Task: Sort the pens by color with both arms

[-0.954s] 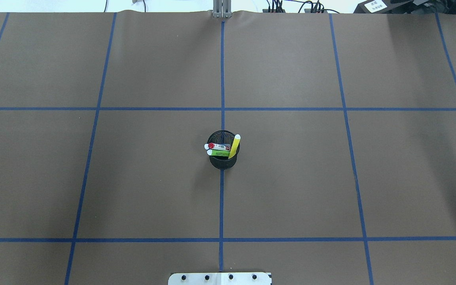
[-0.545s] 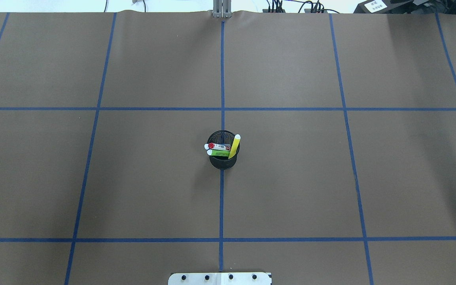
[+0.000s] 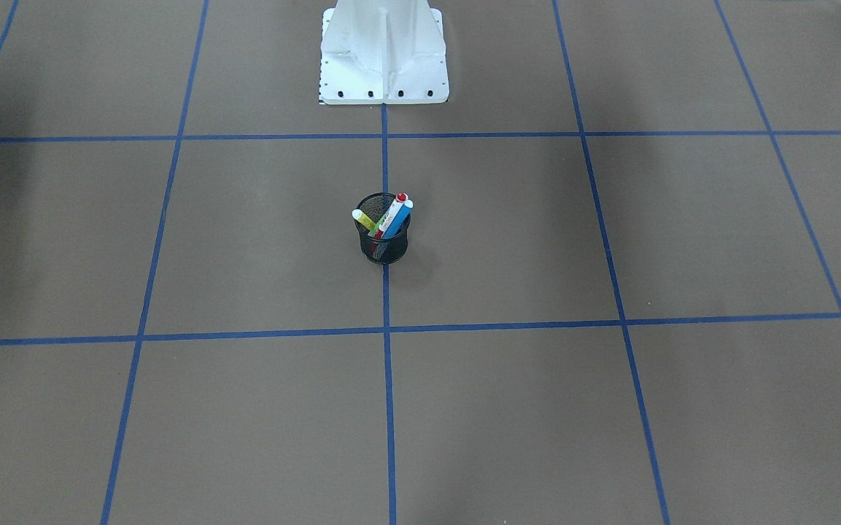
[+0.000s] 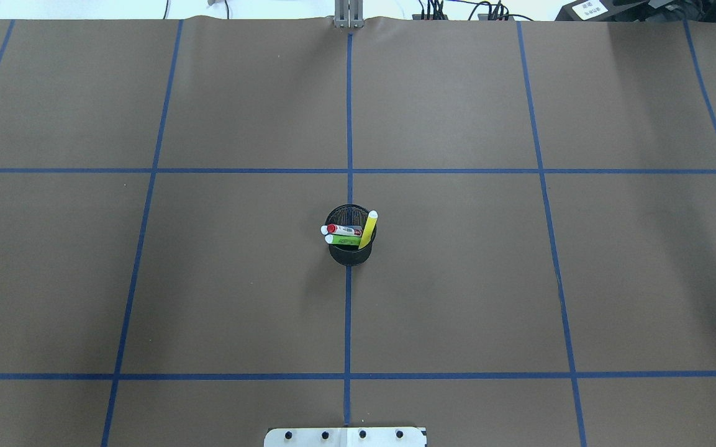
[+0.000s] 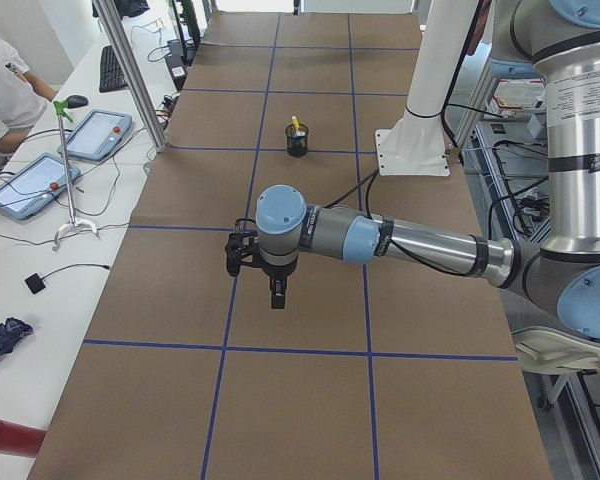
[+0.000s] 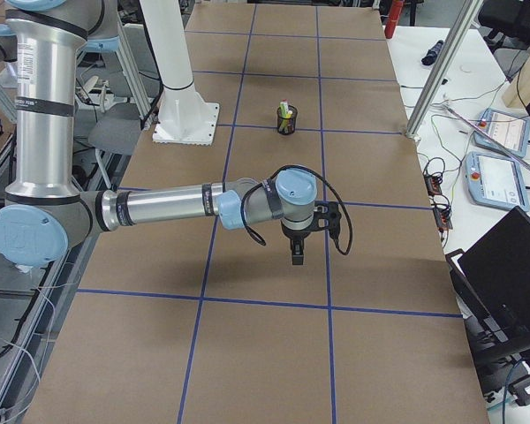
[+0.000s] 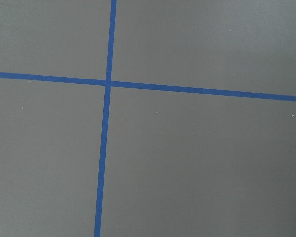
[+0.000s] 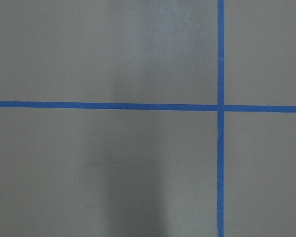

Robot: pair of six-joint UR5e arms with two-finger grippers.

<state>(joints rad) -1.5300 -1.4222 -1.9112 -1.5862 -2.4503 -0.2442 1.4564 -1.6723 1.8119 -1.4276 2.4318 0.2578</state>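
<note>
Pens (image 4: 345, 234) in cup (image 4: 350, 254) at table (image 4: 208, 279) centre

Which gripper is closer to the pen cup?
Neither clearly; they look about equally far. The left gripper hangs over the table far left of the cup, the right gripper far right of it.
</note>
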